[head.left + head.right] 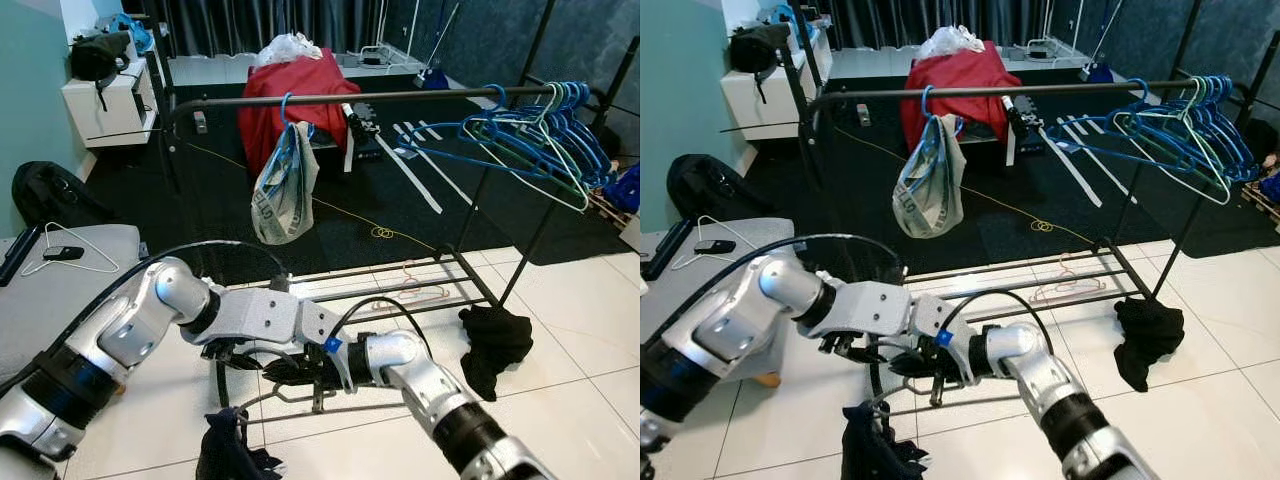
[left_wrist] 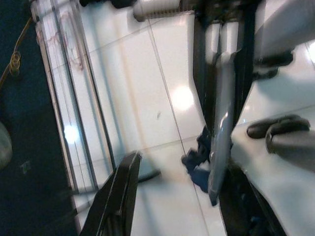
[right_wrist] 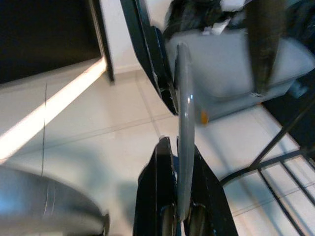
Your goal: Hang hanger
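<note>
A grey hanger [image 3: 185, 98] carrying a dark garment [image 1: 232, 450] hangs low over the tiled floor, in front of the black clothes rack's rail [image 1: 400, 97]. My right gripper [image 1: 287, 370] is shut on the hanger's hook. My left gripper [image 1: 232, 352] meets it from the left and stands open, with the hanger [image 2: 221, 128] between its fingers, close to one finger [image 2: 120, 196] but not clamped. The rail runs well above and beyond both grippers. Several blue hangers [image 1: 540, 135] hang at its right end, and a bag [image 1: 283, 190] on a blue hook hangs near its left.
The rack's lower shelf bars [image 1: 400, 275] lie just past my arms, with a pink hanger [image 1: 415, 290] on them. A black garment [image 1: 495, 340] lies on the tiles at right. A grey bed [image 1: 60, 300] with a white hanger [image 1: 70, 262] stands at left.
</note>
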Controlling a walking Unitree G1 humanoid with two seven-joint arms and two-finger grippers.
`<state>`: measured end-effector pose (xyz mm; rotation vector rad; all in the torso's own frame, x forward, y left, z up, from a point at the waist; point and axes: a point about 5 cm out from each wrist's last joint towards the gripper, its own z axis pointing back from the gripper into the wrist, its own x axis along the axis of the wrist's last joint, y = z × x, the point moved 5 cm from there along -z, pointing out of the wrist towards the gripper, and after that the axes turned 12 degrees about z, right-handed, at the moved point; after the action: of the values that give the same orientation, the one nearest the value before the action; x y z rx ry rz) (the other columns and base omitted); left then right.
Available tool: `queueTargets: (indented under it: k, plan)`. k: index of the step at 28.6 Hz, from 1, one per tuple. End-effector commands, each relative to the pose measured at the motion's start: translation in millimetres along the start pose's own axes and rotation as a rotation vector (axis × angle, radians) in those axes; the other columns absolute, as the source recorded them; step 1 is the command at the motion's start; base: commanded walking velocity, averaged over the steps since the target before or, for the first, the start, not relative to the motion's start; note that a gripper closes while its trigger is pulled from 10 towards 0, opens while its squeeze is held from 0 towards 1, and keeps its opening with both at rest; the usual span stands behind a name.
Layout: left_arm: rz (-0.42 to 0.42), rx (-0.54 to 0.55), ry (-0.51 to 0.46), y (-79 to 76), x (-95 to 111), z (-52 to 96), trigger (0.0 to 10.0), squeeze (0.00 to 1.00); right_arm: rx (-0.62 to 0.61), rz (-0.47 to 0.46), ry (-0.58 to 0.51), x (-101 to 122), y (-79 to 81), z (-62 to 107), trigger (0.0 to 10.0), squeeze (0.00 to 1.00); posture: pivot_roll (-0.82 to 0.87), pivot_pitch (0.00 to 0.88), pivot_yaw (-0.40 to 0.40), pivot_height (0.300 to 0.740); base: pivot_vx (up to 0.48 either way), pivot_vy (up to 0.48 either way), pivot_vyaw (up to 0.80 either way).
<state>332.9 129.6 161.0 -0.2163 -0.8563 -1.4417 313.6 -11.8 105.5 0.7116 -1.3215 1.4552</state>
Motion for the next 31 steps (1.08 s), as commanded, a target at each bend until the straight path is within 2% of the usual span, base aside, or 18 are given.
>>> queueTargets:
  k: [1, 3, 4, 5, 7, 8, 10, 11, 12, 14, 15, 18, 22, 24, 25, 27, 28, 31]
  plan:
    - [0.088, 0.045, 0.01, 6.4, -16.2, 9.4, 10.0, 0.0, -0.047, 0.035, -0.067, 13.4, -6.9, 3.8, 0.0, 0.0, -0.06, 0.097, -0.01, 0.74, 0.0, 0.0, 0.0]
    - [0.259, 0.118, -0.143, 12.2, -19.7, 17.3, 10.0, 0.0, -0.122, 0.047, -0.103, 18.1, -11.6, 10.9, 0.0, 0.0, -0.06, 0.093, -0.01, 0.74, 0.0, 0.0, 0.0]
    - [0.259, 0.118, -0.143, 12.2, -19.7, 17.3, 10.0, 0.0, -0.122, 0.047, -0.103, 18.1, -11.6, 10.9, 0.0, 0.0, -0.06, 0.093, -0.01, 0.74, 0.0, 0.0, 0.0]
    - [0.335, 0.187, -0.239, 18.9, -19.6, 22.3, 10.0, 0.0, -0.171, 0.054, -0.123, 21.8, -16.1, 15.2, 0.0, 0.0, -0.06, 0.092, -0.008, 0.74, 0.0, 0.0, 0.0]
    - [0.335, 0.187, -0.239, 18.9, -19.6, 22.3, 10.0, 0.0, -0.171, 0.054, -0.123, 21.8, -16.1, 15.2, 0.0, 0.0, -0.06, 0.092, -0.008, 0.74, 0.0, 0.0, 0.0]
    - [0.408, 0.286, -0.314, 27.5, -24.4, 28.0, 10.0, 0.0, -0.198, 0.058, -0.143, 26.2, -17.9, 19.2, 0.0, 0.0, -0.07, 0.09, -0.005, 0.74, 0.0, 0.0, 0.0]
    - [0.474, 0.396, -0.345, 35.0, -35.1, 32.3, 10.0, 0.0, -0.21, 0.06, -0.163, 30.9, -17.4, 22.5, 0.0, 0.0, -0.07, 0.089, -0.005, 0.74, 0.0, 0.0, 0.0]
    - [0.474, 0.396, -0.345, 35.0, -35.1, 32.3, 10.0, 0.0, -0.21, 0.06, -0.163, 30.9, -17.4, 22.5, 0.0, 0.0, -0.07, 0.089, -0.005, 0.74, 0.0, 0.0, 0.0]
    - [0.55, 0.511, -0.357, 40.5, -49.2, 34.9, 10.0, 0.0, -0.207, 0.062, -0.176, 35.4, -14.6, 25.6, 0.0, 0.0, -0.07, 0.087, -0.006, 0.74, 0.0, 0.0, 0.0]
    - [0.55, 0.511, -0.357, 40.5, -49.2, 34.9, 10.0, 0.0, -0.207, 0.062, -0.176, 35.4, -14.6, 25.6, 0.0, 0.0, -0.07, 0.087, -0.006, 0.74, 0.0, 0.0, 0.0]
    - [0.62, 0.602, -0.357, 42.7, -61.4, 36.0, 10.0, 0.0, -0.207, 0.069, -0.188, 40.0, -12.9, 29.1, 0.0, 0.0, -0.07, 0.085, -0.008, 0.74, 0.0, 0.0, 0.0]
    - [0.794, 0.587, -0.297, 14.9, -77.2, 10.6, 10.0, 0.0, -0.259, 0.089, -0.227, 56.3, -20.5, 42.6, 0.0, 0.0, -0.08, 0.081, -0.009, 0.74, 0.0, 0.0, 0.0]
    - [0.828, 0.509, -0.273, -6.1, -72.3, -7.3, 10.0, 0.0, -0.289, 0.098, -0.252, 68.1, -26.8, 47.7, 0.0, 0.0, -0.09, 0.09, -0.005, 0.74, 0.0, 0.0, 0.0]
    - [0.84, 0.529, -0.283, -5.7, -69.6, -8.5, 10.0, 0.0, -0.305, 0.105, -0.258, 71.6, -29.5, 49.0, 0.0, 0.0, -0.09, 0.092, -0.006, 0.74, 0.0, 0.0, 0.0]
    - [0.858, 0.554, -0.295, -3.6, -67.2, -8.7, 10.0, 0.2, -0.322, 0.112, -0.264, 74.7, -32.6, 50.2, 0.0, 0.0, -0.09, 0.093, -0.006, 0.74, 0.0, 0.0, 0.0]
    - [0.858, 0.554, -0.295, -3.6, -67.2, -8.7, 10.0, 0.2, -0.322, 0.112, -0.264, 74.7, -32.6, 50.2, 0.0, 0.0, -0.09, 0.093, -0.006, 0.74, 0.0, 0.0, 0.0]
    - [0.86, 0.586, -0.307, 0.2, -63.8, -7.6, 10.0, 1.0, -0.338, 0.115, -0.272, 78.2, -36.4, 51.4, 0.0, 0.0, -0.09, 0.096, -0.007, 0.74, 0.0, 0.0, 0.0]
    - [0.859, 0.646, -0.332, 7.2, -59.3, -4.5, 10.0, 1.0, -0.353, 0.117, -0.281, 82.6, -40.2, 52.9, 0.0, 0.0, -0.1, 0.099, -0.009, 0.74, 0.0, 0.0, 0.0]
